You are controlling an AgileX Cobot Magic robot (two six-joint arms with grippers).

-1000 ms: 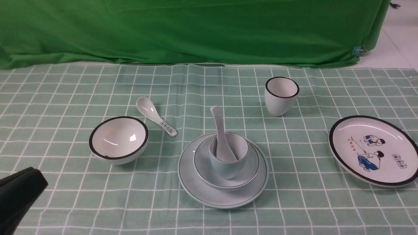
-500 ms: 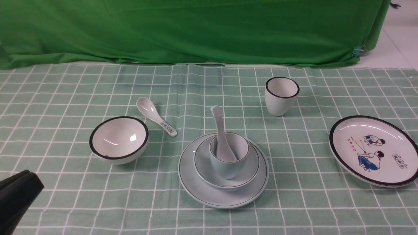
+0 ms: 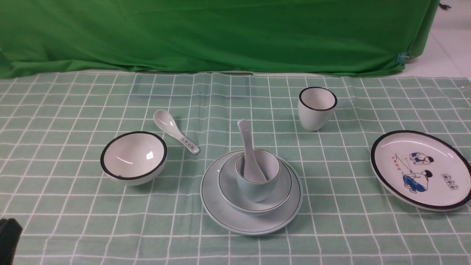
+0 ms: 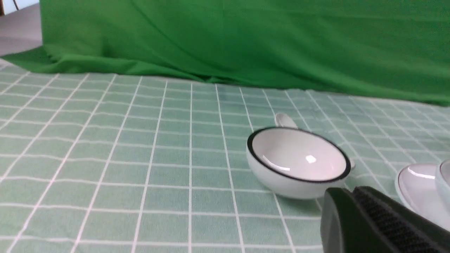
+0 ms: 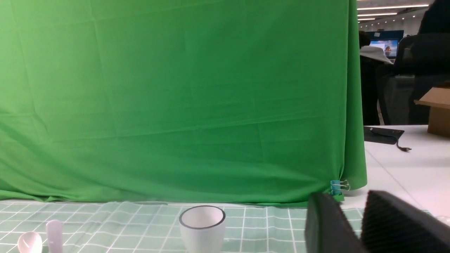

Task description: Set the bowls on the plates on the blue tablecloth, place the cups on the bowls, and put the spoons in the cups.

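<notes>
On the blue tablecloth the pale blue plate carries the pale blue bowl. The pale blue cup stands in that bowl with the plain spoon in it. The white black-rimmed bowl sits empty to the left, also in the left wrist view. The printed-handle spoon lies behind it. The white cup stands far right of centre, also in the right wrist view. The cartoon plate lies empty at the right. My left gripper is shut and empty, near the white bowl. My right gripper is slightly open and empty.
The plain green backdrop cloth hangs behind the table, held by a clip at its right end. Bare white table shows past it. The left gripper tip sits at the front-left corner.
My left gripper has drawn back toward the front-left corner, nearly out of the front view. The dishes have not moved.
</notes>
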